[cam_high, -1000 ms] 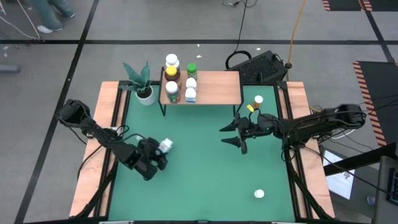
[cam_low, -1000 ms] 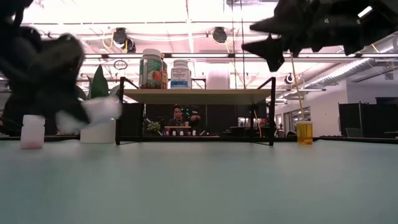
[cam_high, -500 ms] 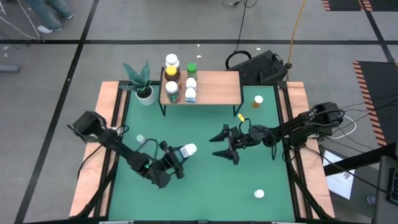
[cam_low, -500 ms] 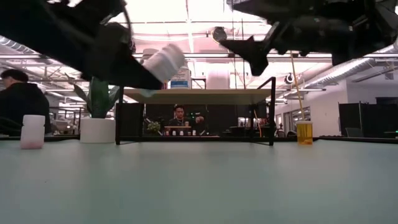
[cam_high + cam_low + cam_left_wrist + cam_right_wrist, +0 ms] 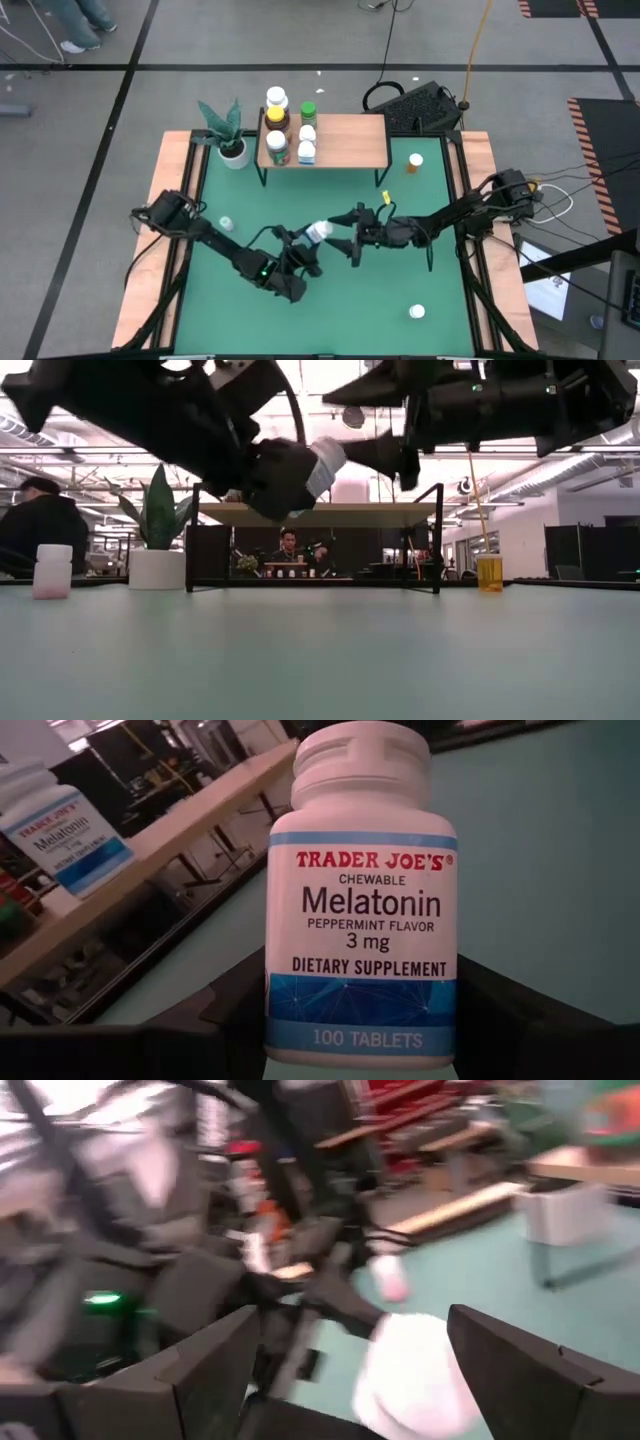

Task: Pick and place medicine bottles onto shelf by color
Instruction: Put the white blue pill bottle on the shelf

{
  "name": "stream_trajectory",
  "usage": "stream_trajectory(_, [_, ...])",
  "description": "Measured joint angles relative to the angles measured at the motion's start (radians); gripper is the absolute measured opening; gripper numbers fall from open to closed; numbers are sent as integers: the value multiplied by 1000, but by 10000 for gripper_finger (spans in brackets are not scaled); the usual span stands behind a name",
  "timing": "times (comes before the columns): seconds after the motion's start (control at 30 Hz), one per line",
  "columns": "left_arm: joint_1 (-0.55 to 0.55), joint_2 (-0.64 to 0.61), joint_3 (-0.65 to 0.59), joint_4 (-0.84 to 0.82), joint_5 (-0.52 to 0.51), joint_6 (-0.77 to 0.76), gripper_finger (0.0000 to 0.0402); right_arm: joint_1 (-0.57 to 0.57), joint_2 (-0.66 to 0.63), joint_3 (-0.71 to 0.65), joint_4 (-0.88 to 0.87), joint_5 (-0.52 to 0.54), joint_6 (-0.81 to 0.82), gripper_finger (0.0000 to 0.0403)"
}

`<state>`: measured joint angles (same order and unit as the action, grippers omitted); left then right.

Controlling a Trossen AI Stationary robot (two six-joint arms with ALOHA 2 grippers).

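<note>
Labels readable in the left wrist view

The white bottle [image 5: 362,910] read "TRADER JOE'S CHEWABLE Melatonin PEPPERMINT FLAVOR 3 mg DIETARY SUPPLEMENT 100 TABLETS"; a second bottle [image 5: 68,838] on the shelf [image 5: 150,845] showed "TRADER JOE'S Melatonin" (its smaller print was illegible).

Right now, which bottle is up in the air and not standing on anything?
The white-and-blue melatonin bottle. The left tool holds it above the table, right by the open right tool. The other bottles stand on the shelf or the table.

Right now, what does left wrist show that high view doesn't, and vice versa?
Left wrist only: the held bottle's label, Trader Joe's melatonin, white and blue. High view only: the plant, loose bottles on the table, and the right gripper open beside the bottle's cap. Both: left gripper holding that bottle, and the shelf.
</note>
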<state>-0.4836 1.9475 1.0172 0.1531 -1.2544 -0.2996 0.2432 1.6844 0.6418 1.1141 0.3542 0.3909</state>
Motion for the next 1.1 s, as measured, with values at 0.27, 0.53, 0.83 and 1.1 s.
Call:
stream_trajectory(0.27, [44,-2,3,37,3,10,231,-13,-1,5,-25,116,62,316])
stream_trajectory(0.53, [58,-2,2,110,32,62,231,-52,0,5,-97,101,117,315])
stream_trajectory(0.83, [68,-2,2,109,42,70,232,-72,0,5,-105,39,148,260])
stream_trajectory(1.1, [78,-2,2,108,46,66,232,-74,0,4,-102,29,143,167])
